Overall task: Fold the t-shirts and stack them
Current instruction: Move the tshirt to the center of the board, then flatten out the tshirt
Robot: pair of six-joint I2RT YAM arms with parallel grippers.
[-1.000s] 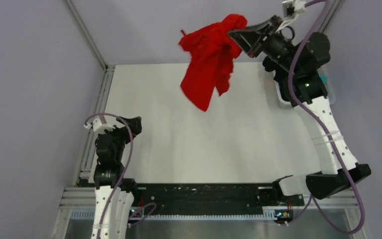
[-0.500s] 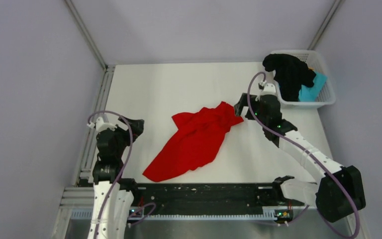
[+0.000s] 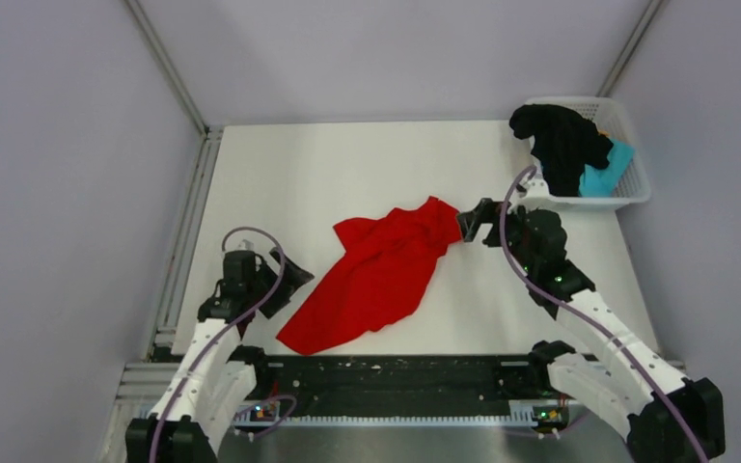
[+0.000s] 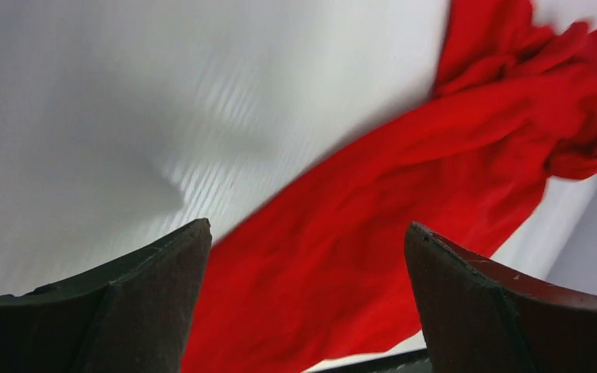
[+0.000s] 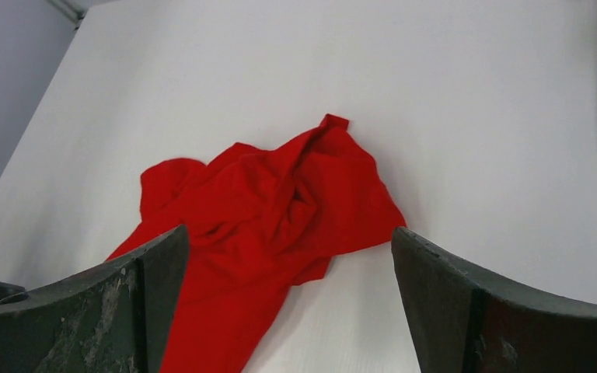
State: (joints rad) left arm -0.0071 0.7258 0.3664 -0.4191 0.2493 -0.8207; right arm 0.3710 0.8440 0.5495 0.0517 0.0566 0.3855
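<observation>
The red t-shirt [image 3: 376, 275] lies crumpled on the white table, stretched from its upper right to its lower left. My left gripper [image 3: 292, 272] is open just left of the shirt's lower part; in the left wrist view the red cloth [image 4: 404, 202] shows beyond the open gripper [image 4: 307, 225]. My right gripper [image 3: 473, 222] stands open at the shirt's upper right tip, holding nothing; the right wrist view shows the shirt [image 5: 264, 210] past the open gripper [image 5: 289, 231]. A black t-shirt [image 3: 560, 140] and a teal t-shirt [image 3: 606, 174] sit bunched in the basket.
The white lattice basket [image 3: 627, 200] stands at the table's back right corner. Metal frame rails [image 3: 185, 241] run along the left edge, and a black bar [image 3: 396, 371] runs along the near edge between the arm bases.
The right gripper, which held the red shirt high in the air, has let it go and it now lies on the table. The left arm has swung in toward the shirt's lower left.
</observation>
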